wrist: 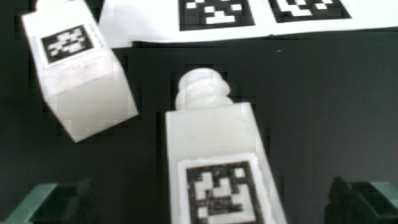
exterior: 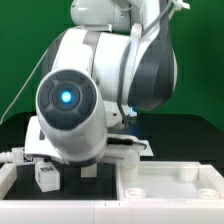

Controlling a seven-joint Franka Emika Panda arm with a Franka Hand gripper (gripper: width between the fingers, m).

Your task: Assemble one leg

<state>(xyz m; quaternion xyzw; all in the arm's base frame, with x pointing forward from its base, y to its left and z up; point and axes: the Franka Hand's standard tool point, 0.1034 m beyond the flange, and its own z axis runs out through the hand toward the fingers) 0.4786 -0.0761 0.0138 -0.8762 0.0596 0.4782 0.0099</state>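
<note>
- Dark fingertips (wrist: 50, 203) of the gripper (wrist: 210, 205) stand spread wide, grasping nothing, on either side of a white leg (wrist: 217, 140) on the black table (wrist: 338, 100).
- The leg's narrow rounded end points toward the marker board (wrist: 231, 18).
- A second tagged leg (wrist: 80, 85) lies just beside it, angled and not touching.
- In the exterior view, the arm (exterior: 75, 100) looms large, bent low.

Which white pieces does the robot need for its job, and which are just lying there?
For the job: middle leg, open gripper either side of it.
Probably lying about: second leg beside it, marker board.
</note>
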